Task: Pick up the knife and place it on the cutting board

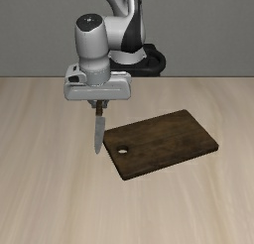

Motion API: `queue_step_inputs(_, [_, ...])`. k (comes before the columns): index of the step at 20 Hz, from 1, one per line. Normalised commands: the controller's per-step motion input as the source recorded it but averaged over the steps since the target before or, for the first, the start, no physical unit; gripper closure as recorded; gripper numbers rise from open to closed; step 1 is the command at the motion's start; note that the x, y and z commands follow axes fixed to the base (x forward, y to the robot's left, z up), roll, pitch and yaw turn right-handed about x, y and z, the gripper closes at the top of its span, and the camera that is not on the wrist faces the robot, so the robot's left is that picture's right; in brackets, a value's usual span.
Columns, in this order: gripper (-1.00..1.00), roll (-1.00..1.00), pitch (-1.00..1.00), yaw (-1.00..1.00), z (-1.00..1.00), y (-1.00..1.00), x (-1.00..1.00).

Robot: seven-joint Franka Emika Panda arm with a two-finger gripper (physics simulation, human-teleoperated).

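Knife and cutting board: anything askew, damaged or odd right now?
Nothing looks damaged. The knife hangs blade-down from the tool, gripped at its handle, just off the cutting board's edge toward the exterior view's left. The board lies flat, turned at an angle.

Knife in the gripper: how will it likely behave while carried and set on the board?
The knife hangs blade-down from the gripper and looks straight, so it is probably stiff. Gripped at its handle end only, it might pivot or slip. Being thin and flat, it should rest flat on the cutting board rather than roll.
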Motion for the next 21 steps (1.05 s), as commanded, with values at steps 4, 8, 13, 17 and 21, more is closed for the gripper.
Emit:
queue_step_inputs(4, [1.0, 0.0, 0.0, 0.0, 0.0, 1.0, 0.0])
queue_step_inputs(8, [1.0, 0.0, 0.0, 0.0, 0.0, 1.0, 0.0])
queue_step_inputs(13, [-1.0, 0.0, 0.0, 0.0, 0.0, 0.8, 0.0])
queue_step_inputs(17, [-1.0, 0.0, 0.0, 0.0, 0.0, 0.0, 0.0])
queue_step_inputs(21, [-1.0, 0.0, 0.0, 0.0, 0.0, 0.0, 0.0])
